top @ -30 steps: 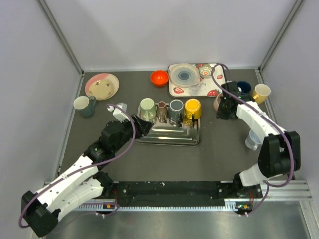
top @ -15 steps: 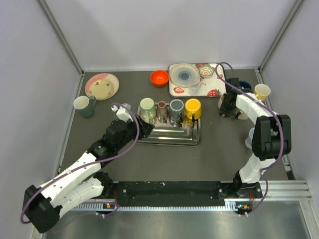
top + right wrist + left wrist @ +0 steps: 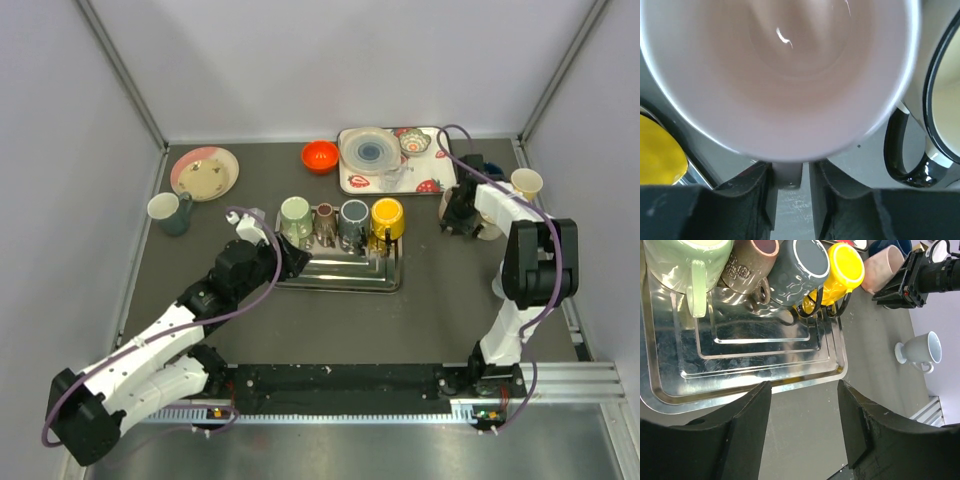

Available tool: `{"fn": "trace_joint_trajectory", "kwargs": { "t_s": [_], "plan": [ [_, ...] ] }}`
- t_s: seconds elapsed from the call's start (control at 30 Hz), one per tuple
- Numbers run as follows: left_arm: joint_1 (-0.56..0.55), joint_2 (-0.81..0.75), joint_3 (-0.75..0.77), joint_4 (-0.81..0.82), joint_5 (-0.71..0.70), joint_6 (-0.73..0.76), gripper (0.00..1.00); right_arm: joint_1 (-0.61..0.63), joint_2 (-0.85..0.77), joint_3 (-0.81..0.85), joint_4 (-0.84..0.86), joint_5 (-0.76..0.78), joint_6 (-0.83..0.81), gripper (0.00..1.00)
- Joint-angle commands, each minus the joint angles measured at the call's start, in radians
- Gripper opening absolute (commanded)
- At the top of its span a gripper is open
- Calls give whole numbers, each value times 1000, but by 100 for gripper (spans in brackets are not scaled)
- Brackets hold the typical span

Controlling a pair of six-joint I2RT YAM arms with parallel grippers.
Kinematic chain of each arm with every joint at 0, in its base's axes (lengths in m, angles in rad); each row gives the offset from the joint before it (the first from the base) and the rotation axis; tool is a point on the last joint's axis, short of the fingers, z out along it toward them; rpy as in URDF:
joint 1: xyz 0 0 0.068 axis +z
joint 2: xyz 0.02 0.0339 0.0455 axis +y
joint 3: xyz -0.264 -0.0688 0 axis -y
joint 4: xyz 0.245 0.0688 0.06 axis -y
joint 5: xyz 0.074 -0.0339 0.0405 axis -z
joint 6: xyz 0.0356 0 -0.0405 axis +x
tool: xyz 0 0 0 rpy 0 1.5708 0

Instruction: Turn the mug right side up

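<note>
A pale pink glossy ceramic mug (image 3: 785, 65) fills the view, its handle between the right gripper's (image 3: 787, 172) dark jaws. A cream black-handled mug (image 3: 942, 105) stands beside it, and a yellow object (image 3: 657, 150) is opposite.

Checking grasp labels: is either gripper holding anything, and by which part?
Left gripper holds nothing. Right gripper straddles the pink mug at what looks like its handle; whether it clamps cannot be told.

Pale pink mug (image 3: 881, 267) with a white rim, its glossy inside empty. It is at the right side of the table (image 3: 880, 375), mouth open toward the right wrist camera. Its handle sits between the right hand's (image 3: 788, 176) fingers. Whether it stands fully upright is unclear.
</note>
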Motion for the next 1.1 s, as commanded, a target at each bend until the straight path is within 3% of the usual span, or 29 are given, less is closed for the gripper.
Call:
{"fn": "trace_joint_trajectory", "kwargs": {
  "t_s": [0.0,0.1,0.27,0.53,0.8,1.07],
  "plan": [
    [4,15,40,27,8,15,62,-8,-50,47,43,-34,8,36],
    [4,35,50,15,2,23,64,-7,-104,39,43,-58,18,44],
    [4,85,78,4,8,29,68,22,-226,27,39,-91,25,47],
    [-34,229,158,-5,28,66,73,211,-475,-77,34,-97,0,49],
    [-189,494,361,4,-130,26,73,334,-739,-324,63,11,20,49],
    [-212,821,592,-51,-205,-48,69,349,-947,-458,77,-18,66,49]
  ]
}}
